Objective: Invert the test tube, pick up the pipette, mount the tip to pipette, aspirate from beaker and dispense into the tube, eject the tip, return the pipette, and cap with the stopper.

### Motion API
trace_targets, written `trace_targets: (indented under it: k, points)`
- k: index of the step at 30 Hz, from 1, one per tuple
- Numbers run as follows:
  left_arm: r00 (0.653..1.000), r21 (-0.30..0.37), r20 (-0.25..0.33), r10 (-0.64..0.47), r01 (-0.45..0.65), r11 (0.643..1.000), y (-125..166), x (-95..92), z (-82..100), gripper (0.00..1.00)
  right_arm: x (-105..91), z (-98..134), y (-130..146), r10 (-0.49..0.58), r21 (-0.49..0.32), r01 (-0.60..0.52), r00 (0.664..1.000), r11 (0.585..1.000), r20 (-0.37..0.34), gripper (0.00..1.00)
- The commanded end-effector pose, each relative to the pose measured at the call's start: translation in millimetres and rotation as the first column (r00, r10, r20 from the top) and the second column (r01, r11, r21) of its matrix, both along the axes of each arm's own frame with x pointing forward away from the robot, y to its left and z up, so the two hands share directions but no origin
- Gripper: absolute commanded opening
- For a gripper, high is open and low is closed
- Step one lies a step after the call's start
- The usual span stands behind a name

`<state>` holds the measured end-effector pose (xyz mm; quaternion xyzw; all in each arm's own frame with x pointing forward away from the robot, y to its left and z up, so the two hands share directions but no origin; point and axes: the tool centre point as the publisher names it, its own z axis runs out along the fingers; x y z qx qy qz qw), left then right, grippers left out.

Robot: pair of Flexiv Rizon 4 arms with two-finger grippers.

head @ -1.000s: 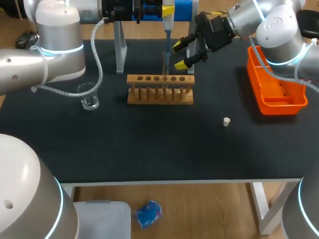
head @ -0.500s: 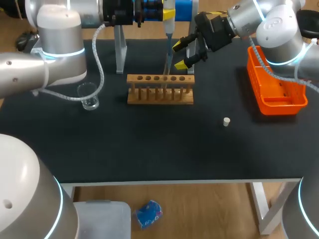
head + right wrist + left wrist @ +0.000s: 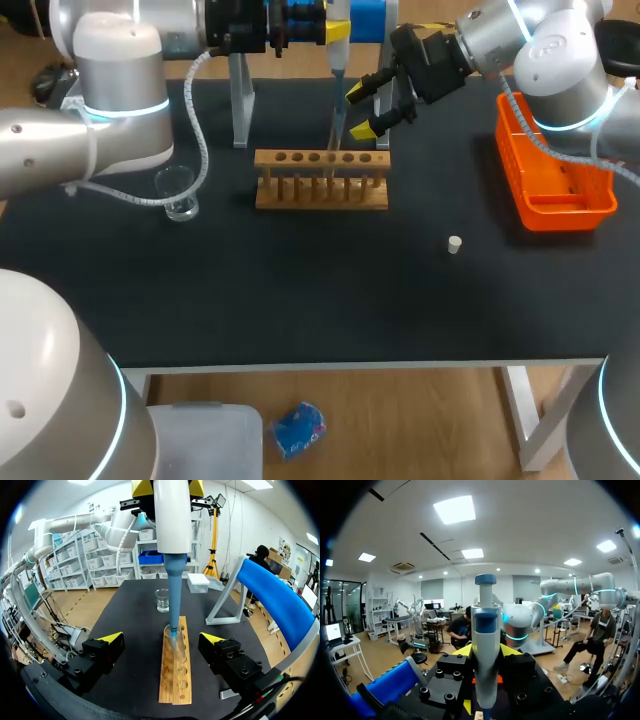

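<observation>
Left claw [image 3: 337, 25] clamped on the pipette [image 3: 171, 520], holding it upright. Its tip sits inside the mouth of the tube [image 3: 172, 642], which stands in the wooden rack [image 3: 320, 190]. Dispensing, I judge: keep the shaft vertical and off the glass, and press the plunger [image 3: 485, 579] slowly. Right claw [image 3: 363, 110] wide open and empty, fingers flanking the tube without touching. Stopper [image 3: 454, 244] lies on the table [image 3: 300, 290], well apart.

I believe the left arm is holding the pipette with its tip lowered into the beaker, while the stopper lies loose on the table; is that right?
Not quite: the right wrist view shows the pipette tip lowered into the test tube in the rack, not the beaker. The stopper does lie loose on the table.
</observation>
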<state>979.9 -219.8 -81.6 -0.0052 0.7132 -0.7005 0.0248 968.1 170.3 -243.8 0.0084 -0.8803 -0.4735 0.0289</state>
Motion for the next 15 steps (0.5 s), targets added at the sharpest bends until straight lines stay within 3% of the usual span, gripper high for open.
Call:
trace_targets:
  k: [1, 15]
  points:
    - [1.000, 0.000, 0.005, 0.005, -0.005, 1.000, 0.0, -1.3, 1.4, 0.00, -0.3, 1.2, -0.8, 0.001, -0.004, -0.001, 1.000, 1.000, -0.001, 1.00]
    - [1.000, -0.009, -0.007, 0.017, -0.017, 1.000, 1.3, -5.1, 0.4, 0.00, -0.3, 1.2, -0.8, 0.001, -0.004, -0.001, 1.000, 1.000, -0.001, 1.00]
